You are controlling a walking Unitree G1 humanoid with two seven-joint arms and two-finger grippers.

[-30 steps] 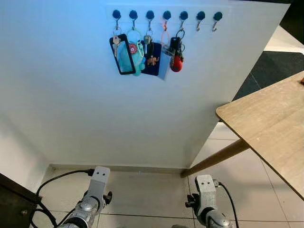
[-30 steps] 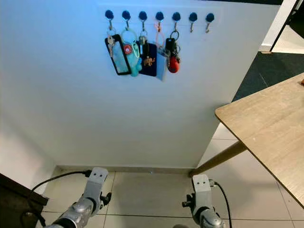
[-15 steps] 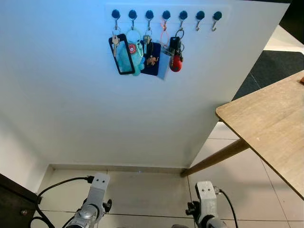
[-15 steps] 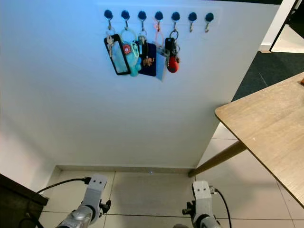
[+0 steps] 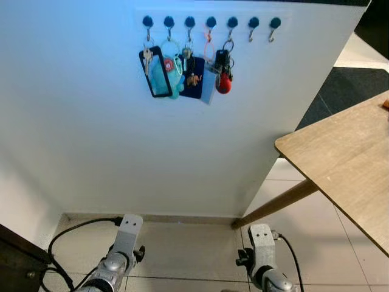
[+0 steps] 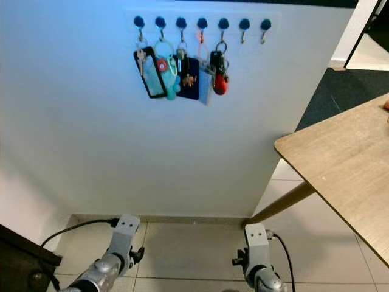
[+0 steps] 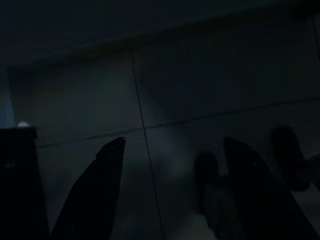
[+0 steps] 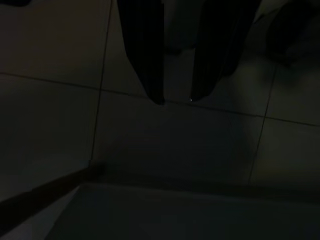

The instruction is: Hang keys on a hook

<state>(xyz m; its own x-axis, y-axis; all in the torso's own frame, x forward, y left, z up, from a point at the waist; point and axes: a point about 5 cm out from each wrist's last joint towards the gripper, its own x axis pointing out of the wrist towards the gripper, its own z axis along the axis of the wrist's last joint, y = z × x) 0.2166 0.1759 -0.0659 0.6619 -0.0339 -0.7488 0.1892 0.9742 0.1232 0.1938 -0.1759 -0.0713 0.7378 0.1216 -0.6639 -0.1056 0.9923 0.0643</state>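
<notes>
The left gripper (image 7: 170, 150) hangs low over the floor tiles, fingers spread and empty. Up on the wall, keys (image 5: 185, 70) already hang from the hooks (image 5: 210, 23), two at the right bare. The right gripper (image 8: 176, 100) idles too, fingers narrowly apart, holding nothing.

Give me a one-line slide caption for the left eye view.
Five of seven wall hooks hold key bunches; two rightmost hooks are free; both arms hang low.

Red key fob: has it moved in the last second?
No. The red key fob hangs under the same fifth hook from the left.
</notes>
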